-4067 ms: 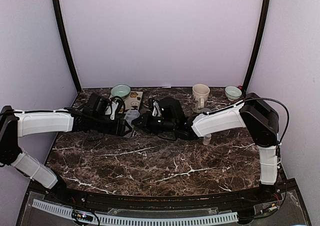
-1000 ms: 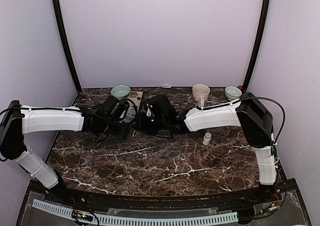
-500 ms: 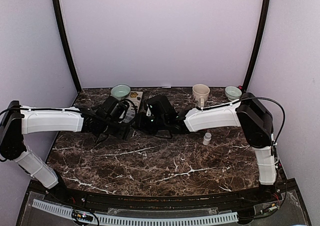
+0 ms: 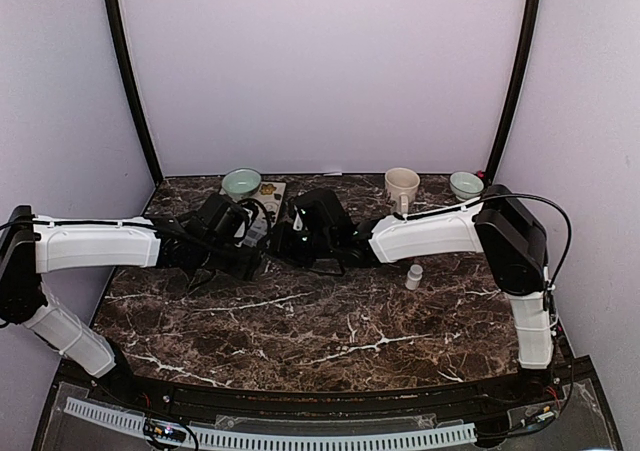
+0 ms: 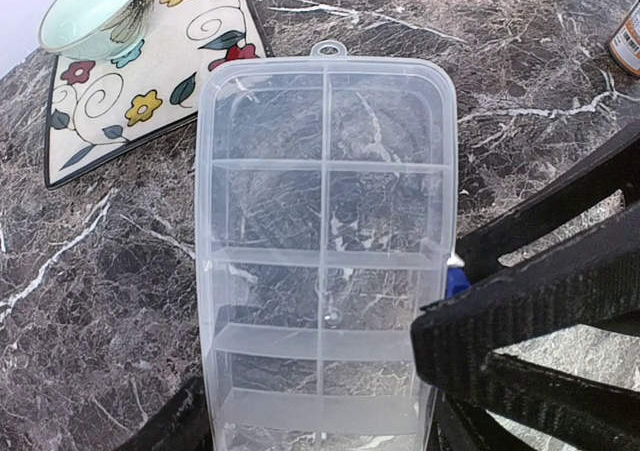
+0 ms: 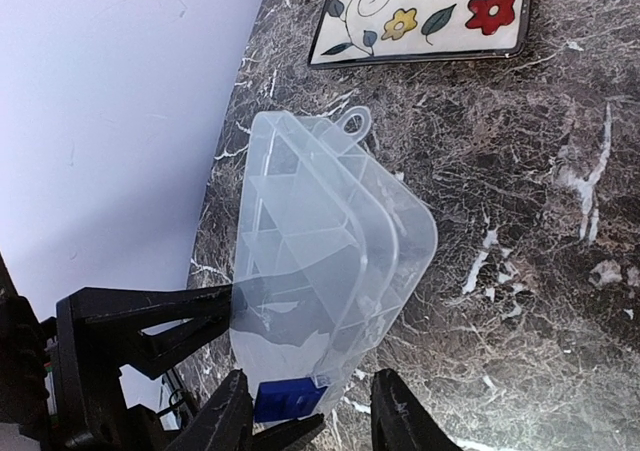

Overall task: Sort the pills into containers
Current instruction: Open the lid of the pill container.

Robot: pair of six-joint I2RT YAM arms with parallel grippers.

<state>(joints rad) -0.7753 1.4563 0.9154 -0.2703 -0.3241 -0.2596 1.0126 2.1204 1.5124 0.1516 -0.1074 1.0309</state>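
- Your left gripper (image 5: 312,429) is clamped on the near end of the flat, rectangular clear plastic pill organizer (image 5: 325,241), with one black finger against each long side.
- The organizer is held above the dark marbled bench (image 5: 90,301) and stretches straight ahead of that gripper, its two rows of cells showing through the lid.
- Your right gripper (image 6: 310,411) meets the organizer from the side with its fingers apart. The small blue latch (image 6: 288,399) on the box's long edge sits between them, just beside one finger.
- In front of that gripper, the lid's rim stands slightly off the base's rim.
- Ahead of the left gripper, past the organizer's far end, lies a white flower-patterned square tile (image 5: 150,81) with a pale green bowl (image 5: 95,11) at its corner.
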